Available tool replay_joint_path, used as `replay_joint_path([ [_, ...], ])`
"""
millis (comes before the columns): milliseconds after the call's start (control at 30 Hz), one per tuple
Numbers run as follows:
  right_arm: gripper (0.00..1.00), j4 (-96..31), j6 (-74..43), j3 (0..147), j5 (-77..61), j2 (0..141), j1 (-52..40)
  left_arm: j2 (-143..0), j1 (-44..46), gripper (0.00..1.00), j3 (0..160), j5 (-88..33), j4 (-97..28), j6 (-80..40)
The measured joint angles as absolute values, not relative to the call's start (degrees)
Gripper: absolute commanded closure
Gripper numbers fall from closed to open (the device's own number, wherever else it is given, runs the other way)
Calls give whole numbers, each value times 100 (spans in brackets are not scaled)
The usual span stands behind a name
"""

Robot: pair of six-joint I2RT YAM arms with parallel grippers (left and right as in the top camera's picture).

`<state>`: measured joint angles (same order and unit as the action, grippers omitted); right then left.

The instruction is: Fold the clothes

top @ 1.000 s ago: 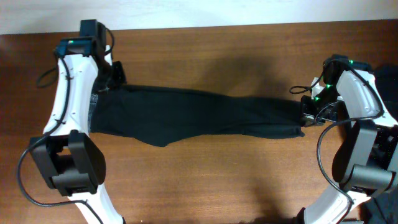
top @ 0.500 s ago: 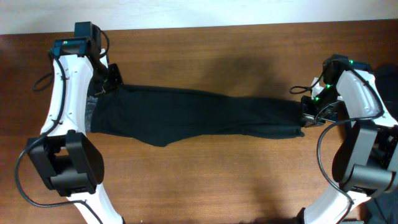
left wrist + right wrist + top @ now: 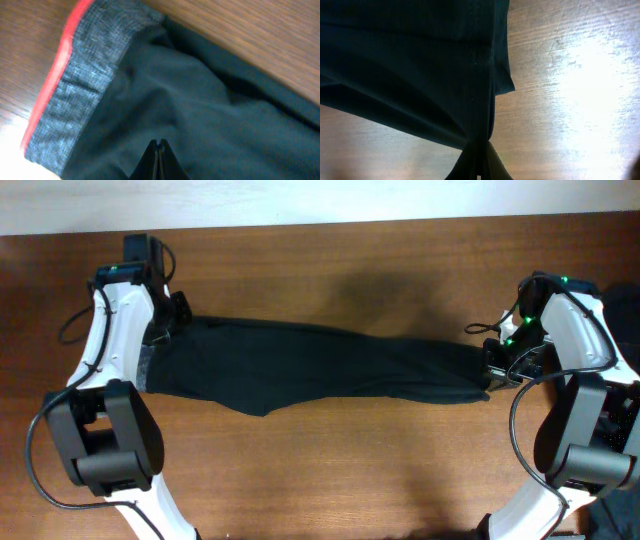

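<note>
The clothes, a pair of long black trousers [image 3: 310, 365], lie stretched out left to right across the wooden table. Their grey waistband [image 3: 80, 85] with a red edge [image 3: 50, 85] is at the left end. My left gripper [image 3: 168, 328] sits over that waist end. In the left wrist view its jaws [image 3: 159, 143] are pressed together above the black fabric just inside the band. My right gripper [image 3: 492, 370] is at the leg end, and the dark hem [image 3: 490, 75] runs straight into its shut jaws [image 3: 480, 146].
Brown table [image 3: 330, 470] lies bare in front of and behind the trousers. Its far edge meets a pale wall [image 3: 300, 200]. Something dark [image 3: 615, 520] shows at the bottom right corner beside the right arm's base.
The left wrist has shifted a little toward me over the waist end, and its jaws have closed. The right arm and the trousers have stayed where they were.
</note>
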<state>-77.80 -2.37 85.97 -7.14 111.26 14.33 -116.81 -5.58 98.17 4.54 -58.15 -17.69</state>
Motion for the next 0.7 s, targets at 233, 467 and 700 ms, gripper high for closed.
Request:
replay_joint_path([
  [233,96,-7736,-305,8591,-668,11126,1433,-11764,-766,97,9233,506,-4950,-1787],
  [467,96,-7472,-322,8431,-427,11126,1433,-12123,-764,96,9072,521,-4558,-1802],
  [700,96,-6871,-460,8036,-49,11126,1433,-12248,-764,96,9059,521,-4431,-1802],
])
